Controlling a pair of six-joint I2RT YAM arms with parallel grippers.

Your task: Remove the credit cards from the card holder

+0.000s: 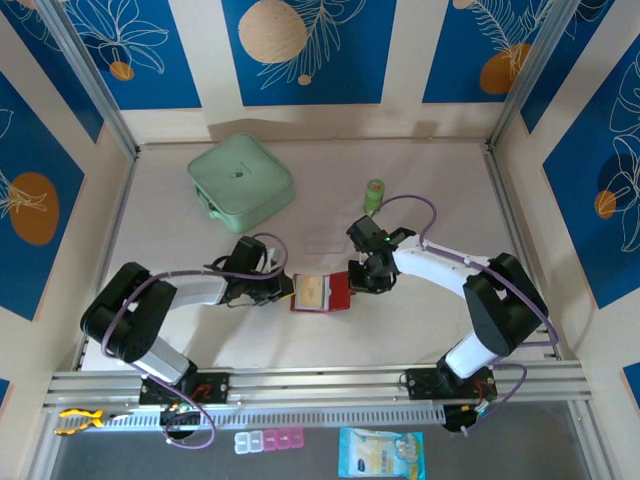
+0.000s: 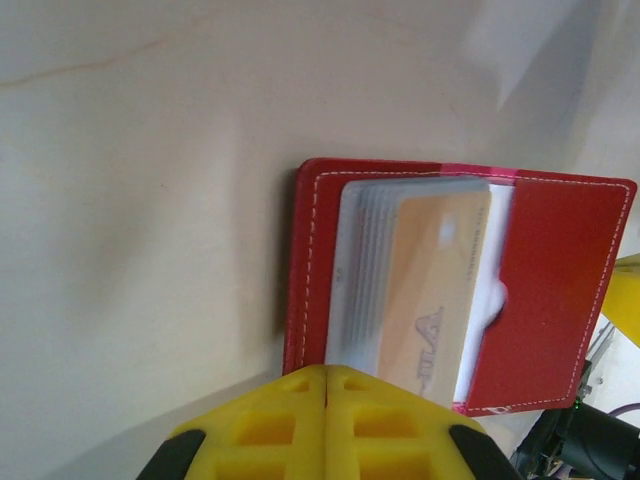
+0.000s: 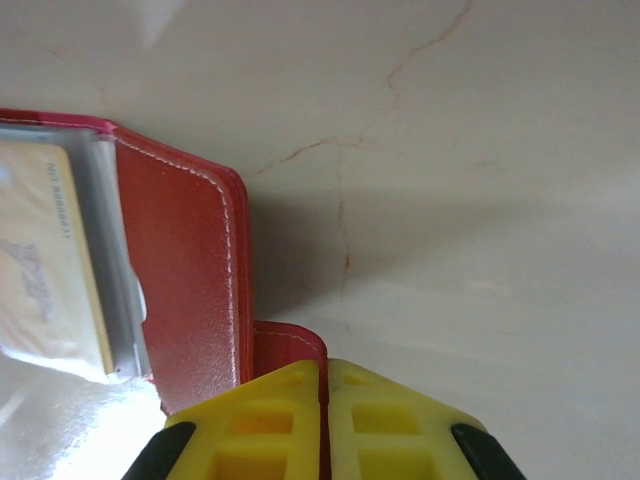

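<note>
Top external view: the card holder [image 1: 320, 292] lies open on the worktop [image 1: 420, 330], midway between the two arms, with a tan credit card [image 1: 311, 290] face up inside it. The left pincer [image 1: 284, 288] meets its left edge and the right pincer [image 1: 357, 282] its right edge. A mint-green case [image 1: 240, 180] sits well apart at the far left, and a small green bottle [image 1: 374, 193] stands beyond the right arm. Left wrist view: the yellow fingers [image 2: 260, 425] are together, nipped on the near edge of the card holder [image 2: 555, 290]; the orange-tan credit card [image 2: 430, 290] sits in the stacked clear sleeves [image 2: 355, 270]. Right wrist view: the yellow fingers [image 3: 250, 425] are together, clamped on the red strap tab [image 3: 288, 345] of the card holder [image 3: 180, 260]; the credit card [image 3: 40, 260] remains sleeved at the left.
</note>
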